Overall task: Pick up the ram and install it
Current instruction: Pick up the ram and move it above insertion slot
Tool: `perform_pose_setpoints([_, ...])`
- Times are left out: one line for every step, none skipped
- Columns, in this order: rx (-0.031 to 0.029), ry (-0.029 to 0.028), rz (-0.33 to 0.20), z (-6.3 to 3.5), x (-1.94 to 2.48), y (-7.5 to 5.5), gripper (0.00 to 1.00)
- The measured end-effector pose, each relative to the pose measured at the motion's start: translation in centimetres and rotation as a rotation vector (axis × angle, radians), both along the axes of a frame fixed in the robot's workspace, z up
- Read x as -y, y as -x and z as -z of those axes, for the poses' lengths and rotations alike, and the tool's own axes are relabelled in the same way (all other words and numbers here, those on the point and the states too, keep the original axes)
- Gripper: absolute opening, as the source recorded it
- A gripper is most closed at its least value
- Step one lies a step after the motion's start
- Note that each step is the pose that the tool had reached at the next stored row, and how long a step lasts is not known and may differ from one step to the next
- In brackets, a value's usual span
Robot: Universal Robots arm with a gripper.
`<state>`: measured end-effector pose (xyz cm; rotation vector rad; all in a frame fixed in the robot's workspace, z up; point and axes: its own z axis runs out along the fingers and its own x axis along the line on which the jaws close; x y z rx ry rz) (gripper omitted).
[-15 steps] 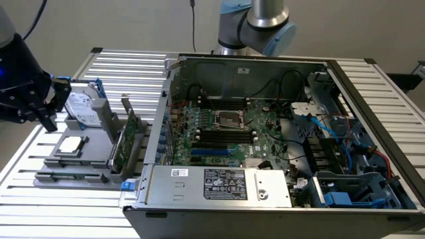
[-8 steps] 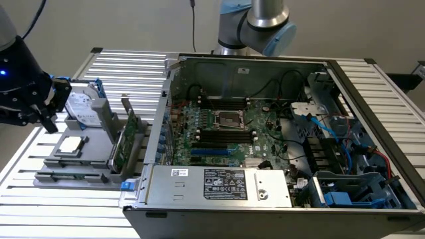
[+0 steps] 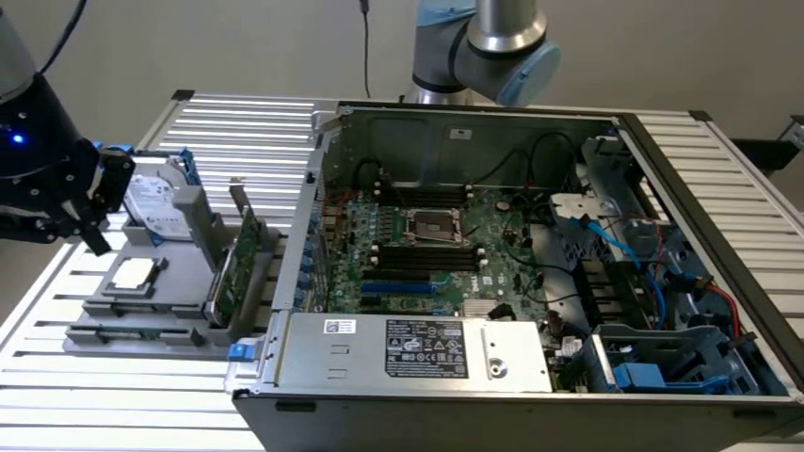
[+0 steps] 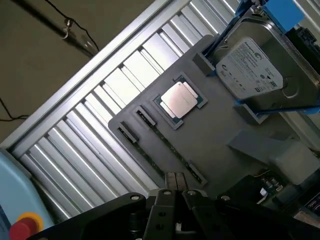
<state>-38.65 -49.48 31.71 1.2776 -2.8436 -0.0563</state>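
Observation:
The ram (image 3: 130, 332) is a long, thin dark-green stick lying flat in a slot at the front of the grey parts holder (image 3: 176, 282), on the exterior view's left. In the wrist view the ram (image 4: 167, 146) runs between two small clips on the holder (image 4: 225, 125). My gripper (image 3: 97, 243) hangs above the holder's left side, over the slatted table, apart from the ram. Its black fingers (image 4: 171, 182) are pressed together with nothing between them, hovering over the slot area.
On the holder sit a silver processor (image 4: 179, 98), a hard drive (image 4: 252, 67) in a blue-edged cradle, and an upright green expansion card (image 3: 245, 254). The open computer case (image 3: 703, 235) lies to the right, with black memory slots (image 3: 427, 256) on its motherboard. A red button (image 4: 22, 227) shows nearby.

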Motion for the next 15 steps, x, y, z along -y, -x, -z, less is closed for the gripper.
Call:
perform_pose_setpoints([0.0001,0.0001,-0.02,0.05,0.0,0.0,0.11])
perform_pose_setpoints([0.0006,0.0001,-0.038,0.1,0.0,0.0,0.11])
perform_pose_setpoints([0.0013,0.0001,-0.056,0.15,0.0,0.0,0.11])
perform_pose_setpoints([0.0023,0.0001,-0.074,0.19,0.0,0.0,0.11])
perform_pose_setpoints([0.0034,0.0002,-0.092,0.24,0.0,0.0,0.11])
perform_pose_setpoints([0.0046,0.0003,-0.109,0.27,0.0,0.0,0.11])
perform_pose_setpoints([0.0064,0.0003,-0.128,0.31,0.0,0.0,0.11])
perform_pose_setpoints([0.0085,0.0005,-0.146,0.35,0.0,0.01,0.11])
perform_pose_setpoints([0.0111,0.0006,-0.164,0.39,0.0,0.0,0.11])
perform_pose_setpoints([0.0138,0.0006,-0.183,0.43,0.0,0.0,0.11])
perform_pose_setpoints([0.0162,0.0007,-0.201,0.46,0.0,0.0,0.11])
perform_pose_setpoints([0.0188,0.0008,-0.219,0.5,0.0,0.0,0.11])
perform_pose_setpoints([0.0212,0.0009,-0.237,0.53,0.0,0.0,0.11])
perform_pose_setpoints([0.0238,0.001,-0.255,0.57,0.0,0.0,0.11])
perform_pose_setpoints([0.0264,0.001,-0.273,0.61,0.0,0.0,0.11])
